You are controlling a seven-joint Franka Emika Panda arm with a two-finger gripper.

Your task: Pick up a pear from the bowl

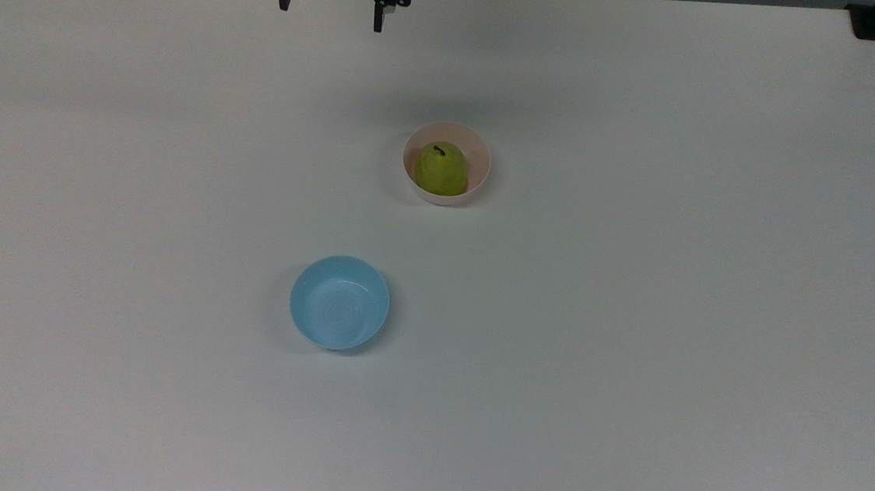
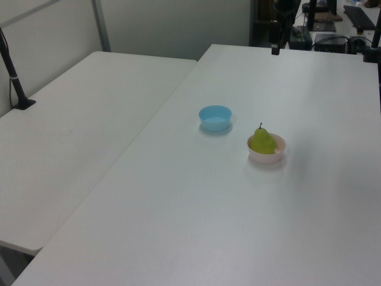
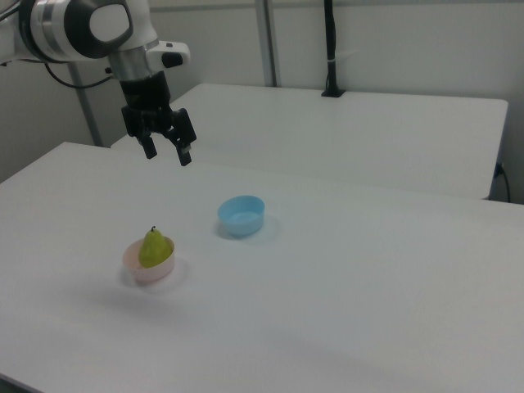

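Pear (image 1: pixel 442 169) sits upright in the pink bowl (image 1: pixel 480 155), just above centre of the top view; stem points up, fruit leaning against the bowl's left wall in the top view. Blue bowl (image 1: pixel 339 302) stands well apart, lower left of centre, empty. Gripper (image 1: pixel 331 9) hangs at the top edge of the top view, fingers spread wide, holding nothing; in the right view the gripper (image 3: pixel 165 151) hovers high in the upper left, above and behind the pear (image 3: pixel 154 248).

Step in hand, as judged: approach. To do it well:
- centre over the pear's body, not the stem;
- descend straight, fingers kept wide to clear the bowl rim;
- close across the broad lower half, where the pear is roundest;
- risk: a finger catching the rim may tip or drag the light bowl on the white table (image 1: pixel 631 370).
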